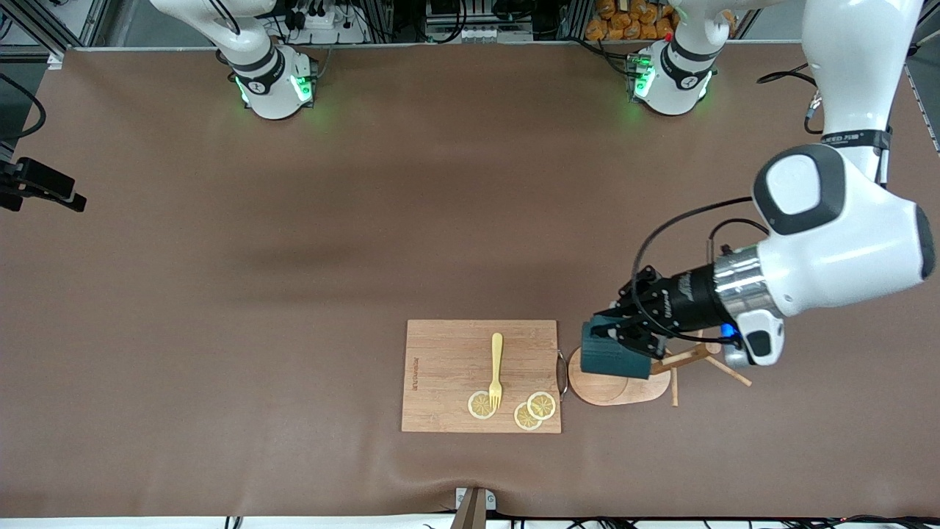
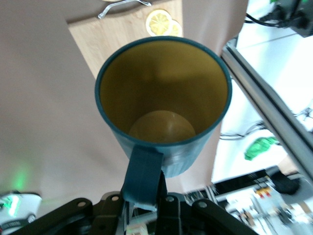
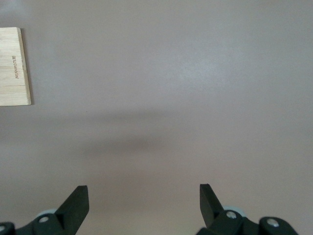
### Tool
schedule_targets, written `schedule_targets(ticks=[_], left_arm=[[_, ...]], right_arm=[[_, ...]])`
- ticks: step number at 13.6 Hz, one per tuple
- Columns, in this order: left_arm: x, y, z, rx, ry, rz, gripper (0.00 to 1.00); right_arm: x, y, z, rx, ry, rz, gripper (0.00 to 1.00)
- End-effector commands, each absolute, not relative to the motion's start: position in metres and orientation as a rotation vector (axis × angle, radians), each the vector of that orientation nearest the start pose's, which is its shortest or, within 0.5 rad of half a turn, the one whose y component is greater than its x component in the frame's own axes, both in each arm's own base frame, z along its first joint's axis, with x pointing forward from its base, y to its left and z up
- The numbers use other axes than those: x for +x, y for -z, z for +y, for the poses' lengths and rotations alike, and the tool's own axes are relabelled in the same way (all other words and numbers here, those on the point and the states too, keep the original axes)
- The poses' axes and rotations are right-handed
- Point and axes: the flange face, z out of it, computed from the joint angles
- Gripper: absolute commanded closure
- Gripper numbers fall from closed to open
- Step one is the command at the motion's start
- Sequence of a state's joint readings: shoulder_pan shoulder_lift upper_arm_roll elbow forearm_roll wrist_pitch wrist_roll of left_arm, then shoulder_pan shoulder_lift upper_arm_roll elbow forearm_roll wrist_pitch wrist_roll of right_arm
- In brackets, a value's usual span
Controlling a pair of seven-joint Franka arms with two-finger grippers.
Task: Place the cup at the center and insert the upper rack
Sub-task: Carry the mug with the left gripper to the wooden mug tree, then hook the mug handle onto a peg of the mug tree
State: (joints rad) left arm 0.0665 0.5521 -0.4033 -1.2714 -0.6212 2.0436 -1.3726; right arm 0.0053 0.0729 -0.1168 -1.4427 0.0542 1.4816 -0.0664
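Note:
The dark teal cup (image 1: 615, 356) hangs tipped on its side in my left gripper (image 1: 624, 334), high above the oval base of the wooden upper rack (image 1: 613, 388). In the left wrist view the cup (image 2: 164, 103) shows its yellowish inside, and my left gripper (image 2: 146, 196) is shut on the cup's handle (image 2: 143, 174). Thin pegs (image 1: 690, 360) of the rack stick out under the left wrist; its post shows in part. My right gripper (image 3: 144, 196) is open over bare table with nothing between its fingers, and that arm waits.
A rectangular wooden cutting board (image 1: 448, 367) lies beside the rack toward the right arm's end, carrying a yellow fork (image 1: 496, 371) and lemon slices (image 1: 534, 410). The board's corner (image 3: 13, 66) shows in the right wrist view. Brown mat (image 1: 294, 294) covers the table.

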Motion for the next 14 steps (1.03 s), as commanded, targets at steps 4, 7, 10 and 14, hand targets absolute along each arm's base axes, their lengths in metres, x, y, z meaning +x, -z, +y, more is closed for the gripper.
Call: schedule_targets(ticks=[4,7,10,14], left_arm=[[0.724,-0.487,-0.173,1.631,0.603,1.470,1.00],[0.729,-0.482,-0.169,1.529,0.625,1.487,1.00],[0.735,-0.476,-0.151,1.424,0.642,1.511,1.00],[0.735,-0.459,-0.147,1.389,0.680,1.539,1.00]], right_arm=[[0.566,-0.641,-0.049,-3.080,-0.037,0.072,0.00],[0.566,-0.644,-0.042,-3.083,-0.029,0.053,0.00],[0.566,-0.644,-0.036,-3.085,-0.027,0.037,0.00],[0.567,-0.644,-0.039,-3.083,-0.026,0.046,0.00]])
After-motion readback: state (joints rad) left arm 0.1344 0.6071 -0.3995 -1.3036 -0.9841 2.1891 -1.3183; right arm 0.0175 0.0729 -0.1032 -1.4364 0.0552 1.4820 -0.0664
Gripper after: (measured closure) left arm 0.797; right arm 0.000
